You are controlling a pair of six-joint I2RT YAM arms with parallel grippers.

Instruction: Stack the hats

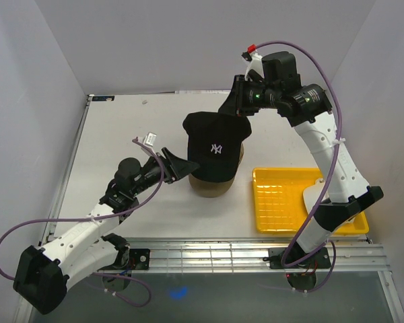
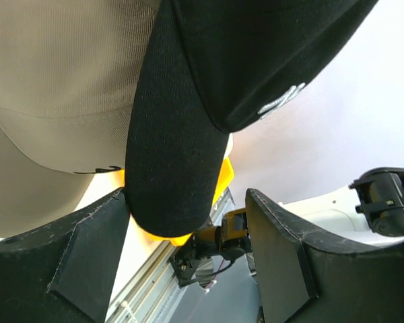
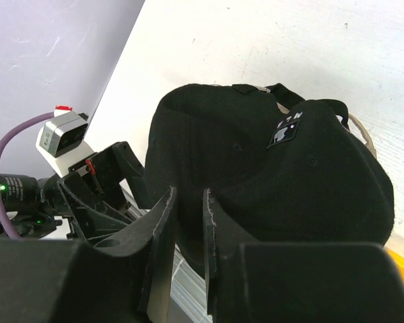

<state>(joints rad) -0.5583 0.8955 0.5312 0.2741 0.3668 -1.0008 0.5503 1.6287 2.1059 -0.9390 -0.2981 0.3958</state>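
The black cap (image 1: 212,145) with a white front logo hangs over the tan cap (image 1: 212,186), which sits on the table. My right gripper (image 1: 237,111) is shut on the black cap's fabric at its back edge; in the right wrist view the fingers (image 3: 188,202) pinch the black cloth (image 3: 289,182). My left gripper (image 1: 178,167) is open at the cap's brim. In the left wrist view the black brim (image 2: 175,168) lies between the spread fingers (image 2: 188,262), against the left one, with the tan cap (image 2: 60,81) behind it. The pink cap is out of view.
A yellow tray (image 1: 283,202) lies on the table at the right; it also shows in the left wrist view (image 2: 223,180). A white object (image 1: 312,197), partly hidden by the right arm, lies in it. Grey walls close the table's sides and back.
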